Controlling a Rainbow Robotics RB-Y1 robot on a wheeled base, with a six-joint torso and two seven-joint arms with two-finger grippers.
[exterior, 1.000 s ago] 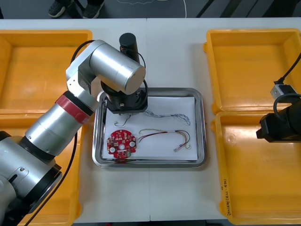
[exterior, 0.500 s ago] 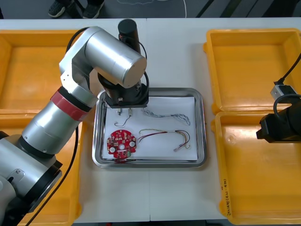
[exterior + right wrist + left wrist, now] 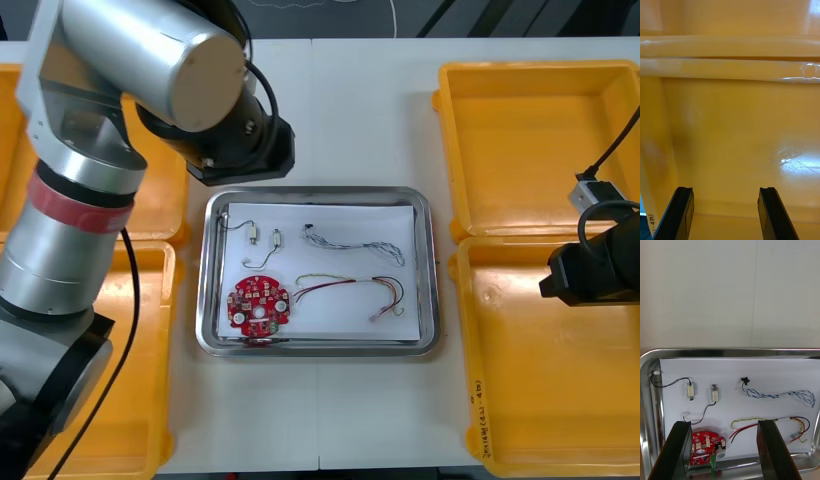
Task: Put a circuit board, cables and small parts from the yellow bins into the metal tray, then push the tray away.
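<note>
Jaws wide, both empty. Your left gripper (image 3: 724, 423) hangs by the metal tray's (image 3: 205, 260) far-left corner; right gripper (image 3: 724, 189) sits parked over the near right yellow bin (image 3: 560, 400).

My left arm (image 3: 150, 60) is built of fat brushed-silver cylinders, with a red band (image 3: 80, 200) edged in black at one joint and a black housing (image 3: 235, 140) at the wrist. A thin black cable (image 3: 128, 300) runs beside it. My right arm (image 3: 595, 272) ends in a black block carrying a small grey plug (image 3: 590, 192). The left tool (image 3: 724, 429) and the right tool (image 3: 726, 195) have flat black fingers (image 3: 679, 450).
</note>
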